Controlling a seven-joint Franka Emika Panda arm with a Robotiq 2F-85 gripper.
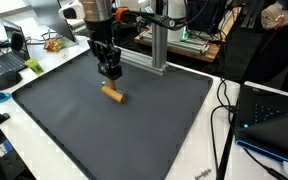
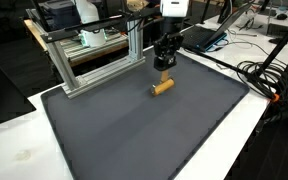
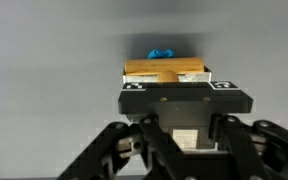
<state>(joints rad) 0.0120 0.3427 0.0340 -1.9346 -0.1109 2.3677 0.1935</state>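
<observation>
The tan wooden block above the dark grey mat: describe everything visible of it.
Short and elongated, with an upright handle, the tan wooden block is held up above the dark grey mat. The black gripper is holding it. The wrist view shows something small and blue behind it.

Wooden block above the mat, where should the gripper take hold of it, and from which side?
Grip it by its upright handle, coming straight down from above. The block is held above the mat and is long and slim, so its handle is more likely to fit between the fingers. The gripper is already holding it.
</observation>
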